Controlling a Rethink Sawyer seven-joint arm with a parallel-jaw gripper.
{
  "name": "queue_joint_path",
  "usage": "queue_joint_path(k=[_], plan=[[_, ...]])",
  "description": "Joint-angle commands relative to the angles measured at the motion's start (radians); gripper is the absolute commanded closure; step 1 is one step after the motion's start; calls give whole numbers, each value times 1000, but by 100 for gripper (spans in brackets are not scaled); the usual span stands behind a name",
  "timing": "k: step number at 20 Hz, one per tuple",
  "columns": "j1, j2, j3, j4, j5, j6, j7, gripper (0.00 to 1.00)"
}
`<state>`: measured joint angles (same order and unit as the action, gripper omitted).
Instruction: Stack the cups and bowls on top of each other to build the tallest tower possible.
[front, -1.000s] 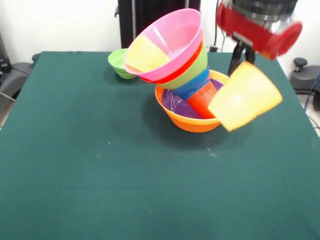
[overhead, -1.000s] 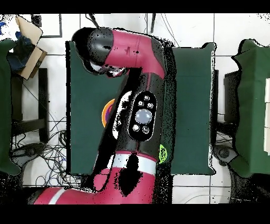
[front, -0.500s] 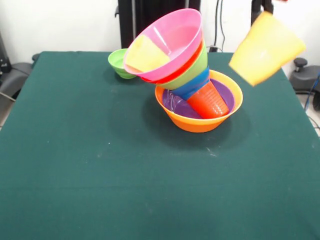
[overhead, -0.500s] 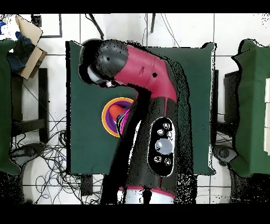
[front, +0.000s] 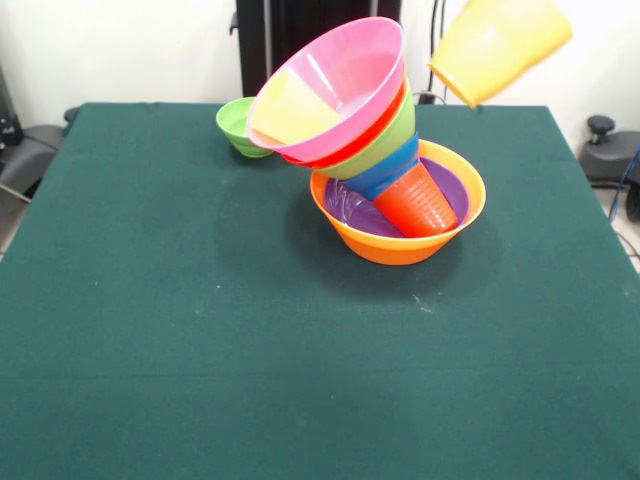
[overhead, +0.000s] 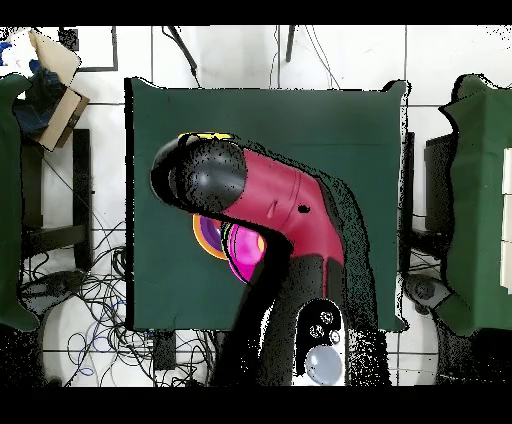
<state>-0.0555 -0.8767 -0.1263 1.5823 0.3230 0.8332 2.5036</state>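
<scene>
The tower leans left in the front view. Its base is a large orange bowl (front: 385, 243) holding a purple bowl (front: 350, 208). A tilted red-orange cup (front: 418, 203) carries blue (front: 388, 172), green (front: 385, 142), red-orange and large pink bowls (front: 345, 70), and a pale yellow cup (front: 290, 108) lies in the pink one. Another yellow cup (front: 497, 42) hangs tilted in the air at the top right, above the tower's right side, so the gripper is shut on it. The gripper is out of the front view and hidden under the arm's wrist (overhead: 198, 178) in the overhead view, where a yellow rim (overhead: 205, 136) peeks out.
A small green bowl (front: 238, 125) sits on the green table cloth (front: 200, 330) behind the tower's left side. In the overhead view the red arm (overhead: 285, 215) covers most of the tower, with only a slice of orange and pink bowl (overhead: 235, 245) showing.
The held yellow cup rose from beside the orange bowl to the top of the front view, then shifted slightly left. The arm swung across the tower in the overhead view. The tower stayed still.
</scene>
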Motion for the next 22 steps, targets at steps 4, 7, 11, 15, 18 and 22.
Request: queue_joint_path(k=[4,7,11,15,18,22], plan=[[-133,-136,200,337,-22,-77,-350,100],[-195,-170,252,380,3,-55,-397,100],[-214,-219,261,395,-54,-60,-379,100],[-220,-274,252,419,-95,-45,-382,100],[-232,-321,234,455,-118,-33,-405,100],[-258,-358,237,505,-114,-38,-450,100]])
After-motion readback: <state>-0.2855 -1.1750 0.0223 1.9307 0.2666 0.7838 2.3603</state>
